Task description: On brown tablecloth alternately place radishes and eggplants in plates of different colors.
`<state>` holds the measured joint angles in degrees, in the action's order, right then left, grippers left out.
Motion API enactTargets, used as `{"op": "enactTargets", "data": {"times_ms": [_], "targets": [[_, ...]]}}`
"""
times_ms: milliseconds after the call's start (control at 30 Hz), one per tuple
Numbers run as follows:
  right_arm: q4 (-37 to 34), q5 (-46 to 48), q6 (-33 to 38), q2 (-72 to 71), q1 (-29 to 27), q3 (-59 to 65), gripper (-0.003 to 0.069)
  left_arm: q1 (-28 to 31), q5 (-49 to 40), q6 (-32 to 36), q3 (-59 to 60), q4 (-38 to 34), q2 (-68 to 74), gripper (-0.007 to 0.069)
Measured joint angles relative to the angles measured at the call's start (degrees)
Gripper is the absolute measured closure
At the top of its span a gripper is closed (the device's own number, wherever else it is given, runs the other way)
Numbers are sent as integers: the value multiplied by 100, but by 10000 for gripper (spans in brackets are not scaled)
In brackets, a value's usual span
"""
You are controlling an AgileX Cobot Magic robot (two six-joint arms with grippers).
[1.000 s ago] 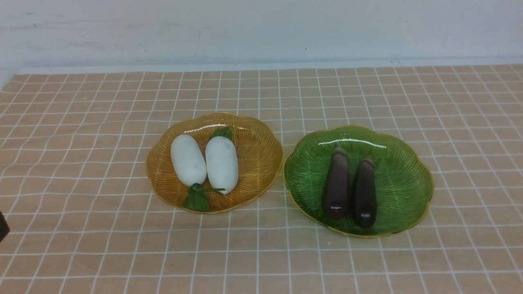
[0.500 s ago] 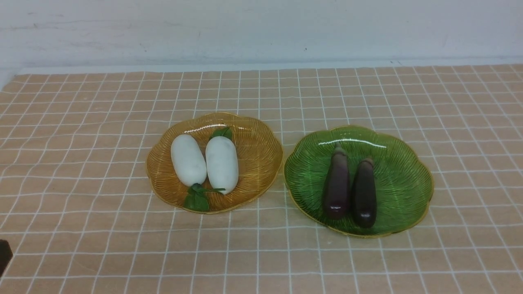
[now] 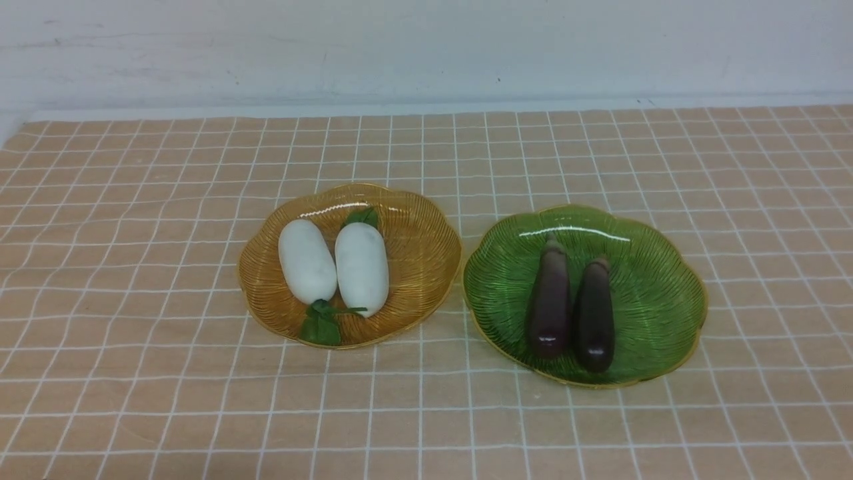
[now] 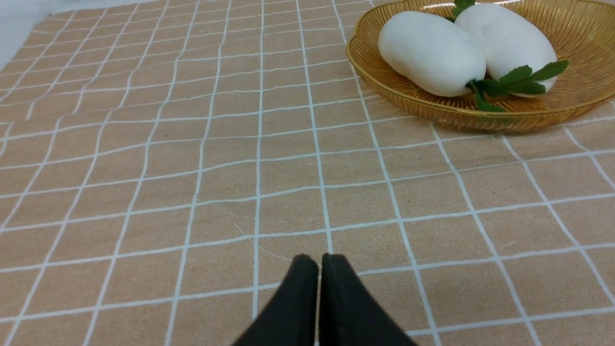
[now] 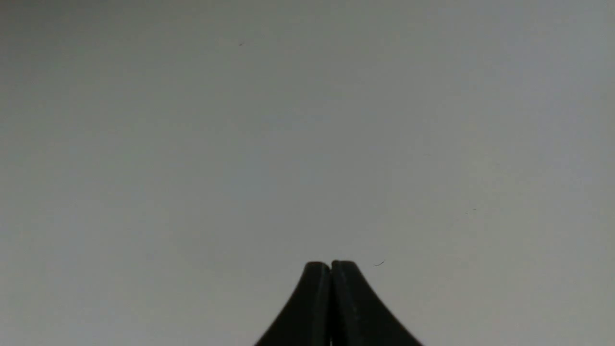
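On the brown tablecloth [image 3: 133, 267] stand two plates. The amber plate [image 3: 426, 260] holds two white radishes [image 3: 307, 261] [image 3: 362, 268] side by side; the left wrist view shows them too, radishes [image 4: 430, 53] [image 4: 504, 41] in the amber plate [image 4: 528, 117]. The green plate [image 3: 653, 293] holds two dark eggplants [image 3: 550, 303] [image 3: 595, 317] side by side. My left gripper [image 4: 319, 259] is shut and empty, low over bare cloth, well short of the amber plate. My right gripper [image 5: 330, 264] is shut and empty, with only a plain grey surface before it. Neither gripper shows in the front view.
A pale wall [image 3: 426, 47] runs behind the table's far edge. Bare checked cloth [image 3: 426, 427] lies in front of both plates and to either side.
The dark tip of my left gripper, seen at the front view's lower left edge, has slid down and out of that view. Plates and vegetables have not moved.
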<state>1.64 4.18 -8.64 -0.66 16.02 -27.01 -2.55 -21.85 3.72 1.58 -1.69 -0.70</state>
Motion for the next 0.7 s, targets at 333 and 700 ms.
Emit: {"op": "enactTargets", "data": {"times_ms": [333, 700], "targets": [[75, 0, 21, 0, 0, 0, 674, 0, 0, 5, 0, 0, 0, 628], [315, 873, 58, 0, -1172, 626, 674, 0, 0, 5, 0, 5, 0, 628]]}}
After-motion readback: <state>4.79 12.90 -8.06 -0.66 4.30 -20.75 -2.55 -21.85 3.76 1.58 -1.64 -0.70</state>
